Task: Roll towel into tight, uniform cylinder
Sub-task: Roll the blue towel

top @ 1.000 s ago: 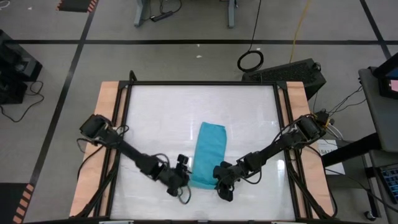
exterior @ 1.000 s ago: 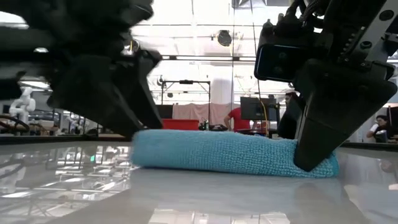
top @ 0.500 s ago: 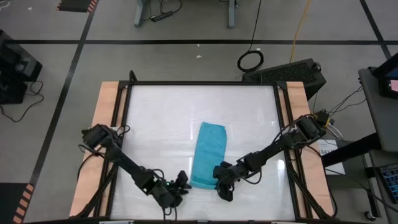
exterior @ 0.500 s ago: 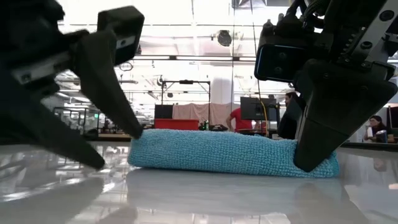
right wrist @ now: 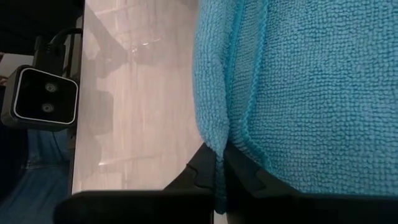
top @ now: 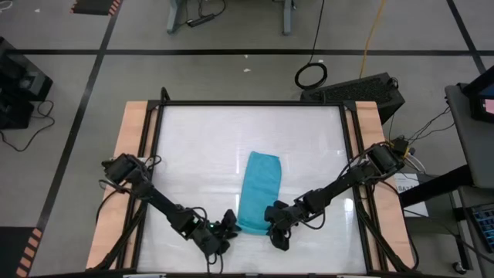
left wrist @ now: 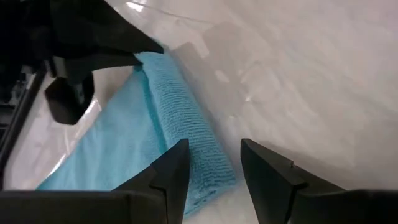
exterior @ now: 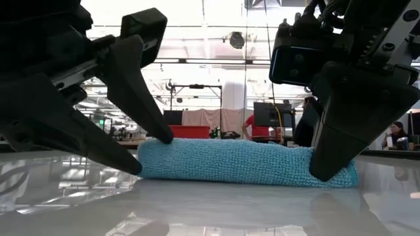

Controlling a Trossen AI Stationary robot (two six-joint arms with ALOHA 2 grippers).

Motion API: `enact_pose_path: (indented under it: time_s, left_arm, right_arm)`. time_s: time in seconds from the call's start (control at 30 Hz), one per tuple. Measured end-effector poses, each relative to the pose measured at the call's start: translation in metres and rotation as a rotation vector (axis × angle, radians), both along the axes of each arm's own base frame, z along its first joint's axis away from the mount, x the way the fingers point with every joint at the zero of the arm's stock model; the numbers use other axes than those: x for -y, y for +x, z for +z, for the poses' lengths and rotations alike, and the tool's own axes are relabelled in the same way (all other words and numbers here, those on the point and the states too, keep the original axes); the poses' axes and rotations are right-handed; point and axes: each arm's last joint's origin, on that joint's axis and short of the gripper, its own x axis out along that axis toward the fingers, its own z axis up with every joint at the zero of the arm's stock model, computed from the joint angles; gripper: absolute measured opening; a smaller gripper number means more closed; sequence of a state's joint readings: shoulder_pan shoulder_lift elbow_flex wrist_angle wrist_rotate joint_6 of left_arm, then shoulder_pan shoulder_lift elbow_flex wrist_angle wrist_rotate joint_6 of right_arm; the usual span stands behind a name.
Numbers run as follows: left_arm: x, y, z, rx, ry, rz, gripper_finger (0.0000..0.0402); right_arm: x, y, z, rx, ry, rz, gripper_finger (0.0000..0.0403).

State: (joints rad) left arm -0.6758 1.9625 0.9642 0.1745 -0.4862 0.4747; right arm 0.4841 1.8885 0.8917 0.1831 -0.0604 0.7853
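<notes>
The towel (top: 258,193) lies folded on the desk (top: 201,147), its near end pinched in the right claw (top: 272,226), the parted left claw (top: 229,225) straddling its opposite corner.

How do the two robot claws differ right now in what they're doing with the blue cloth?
The right gripper is shut, pinching the edge of the towel; the left gripper is open, with the towel's corner between its fingers, not yet gripped. The right gripper is at the towel's right near corner; the left gripper sits at the left near corner, its fingertips at the rolled end. Both are low at the towel's near end.
</notes>
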Motion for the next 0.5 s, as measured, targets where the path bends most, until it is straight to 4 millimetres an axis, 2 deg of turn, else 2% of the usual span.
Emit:
enact_pose_path:
  time_s: [0.5]
  left_arm:
    - [-0.030, 0.017, -0.005, -0.077, -0.043, 0.054, 0.0146]
  right_arm:
    - [-0.001, 0.002, 0.002, 0.027, 0.009, -0.005, 0.0002]
